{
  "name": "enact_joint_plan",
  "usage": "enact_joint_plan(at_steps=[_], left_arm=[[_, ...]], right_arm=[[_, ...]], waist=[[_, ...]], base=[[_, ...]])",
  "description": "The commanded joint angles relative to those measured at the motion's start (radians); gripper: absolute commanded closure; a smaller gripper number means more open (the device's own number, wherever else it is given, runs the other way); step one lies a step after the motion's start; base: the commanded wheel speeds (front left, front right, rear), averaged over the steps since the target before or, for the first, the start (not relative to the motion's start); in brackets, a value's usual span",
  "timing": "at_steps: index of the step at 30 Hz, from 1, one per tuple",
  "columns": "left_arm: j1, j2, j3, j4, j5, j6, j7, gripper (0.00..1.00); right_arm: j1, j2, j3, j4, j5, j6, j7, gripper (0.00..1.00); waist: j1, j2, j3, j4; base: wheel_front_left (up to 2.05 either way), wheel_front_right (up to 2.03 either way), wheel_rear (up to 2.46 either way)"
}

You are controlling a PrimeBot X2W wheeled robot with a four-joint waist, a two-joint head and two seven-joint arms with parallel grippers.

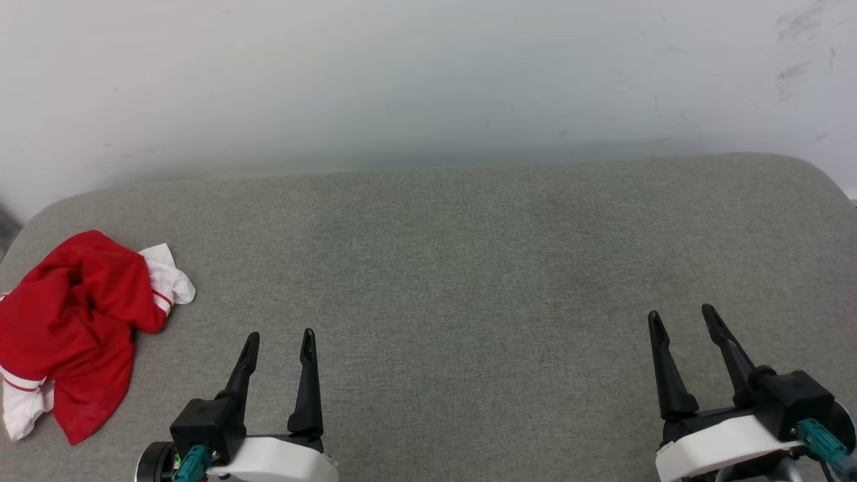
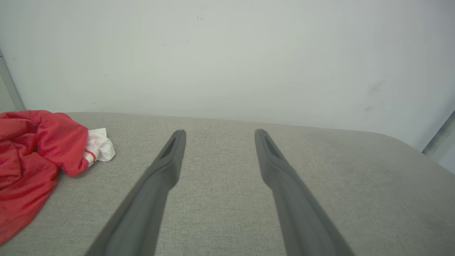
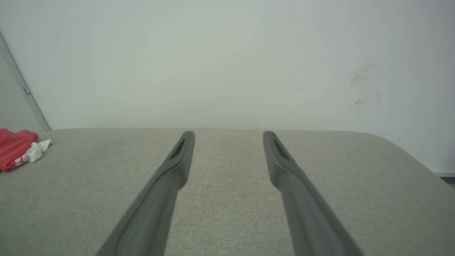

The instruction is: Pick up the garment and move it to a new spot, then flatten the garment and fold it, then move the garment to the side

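The garment [image 1: 73,321] lies crumpled in a red heap with white striped sleeves at the far left of the grey cushioned surface [image 1: 469,268]. It appears at the left edge in the left wrist view [image 2: 35,156] and small at the far left in the right wrist view [image 3: 17,149]. My left gripper [image 1: 280,341] hovers open near the front edge, a short way right of the garment and apart from it, with nothing between its fingers [image 2: 170,156]. At the front right my right gripper [image 1: 683,320] stands open and empty too, far from the garment.
A pale wall [image 1: 428,80] runs along the back of the surface, with scuff marks at its right. The surface has rounded corners at the back left and back right. A door frame edge [image 3: 25,92] shows at the far left.
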Motion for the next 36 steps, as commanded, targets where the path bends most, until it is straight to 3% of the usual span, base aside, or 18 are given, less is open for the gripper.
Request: enact_joint_plan(at_steps=[1, 5, 14, 21, 27, 36], left_arm=[[0.009, -0.004, -0.002, -0.018, 0.01, -0.008, -0.01, 0.0], [0.025, -0.03, 0.041, -0.04, 0.009, -0.043, -0.019, 0.0], [0.068, -0.107, 0.163, -0.03, 0.043, -0.188, -0.038, 0.0], [0.082, -0.125, 0.201, 0.004, 0.093, -0.261, -0.049, 0.0], [0.088, -0.129, 0.21, 0.015, 0.142, -0.288, -0.06, 0.0], [0.099, -0.129, 0.19, 0.013, 0.181, -0.29, -0.076, 0.0]], right_arm=[[0.005, -0.001, 0.002, -0.013, -0.019, 0.0, -0.011, 0.0], [0.011, -0.001, -0.003, -0.004, 0.001, 0.0, -0.02, 0.0], [0.019, 0.0, 0.003, 0.016, 0.086, 0.0, -0.038, 0.0], [0.025, 0.0, 0.003, 0.044, 0.096, 0.0, -0.05, 0.0], [0.03, 0.0, 0.004, 0.054, 0.061, 0.0, -0.061, 0.0], [0.032, 0.0, 0.011, 0.06, 0.014, 0.0, -0.078, 0.0]], waist=[[0.0, 0.0, 0.001, 0.0], [0.0, 0.0, 0.001, -0.001], [0.0, 0.0, -0.006, -0.006], [0.0, 0.0, -0.009, -0.01], [0.0, 0.0, -0.009, -0.017], [0.0, 0.0, -0.011, -0.024]], base=[[0.0, 0.0, 0.0], [0.0, 0.0, 0.0], [0.0, 0.0, 0.0], [0.0, 0.0, 0.0], [0.0, 0.0, 0.0], [0.0, 0.0, 0.0]])
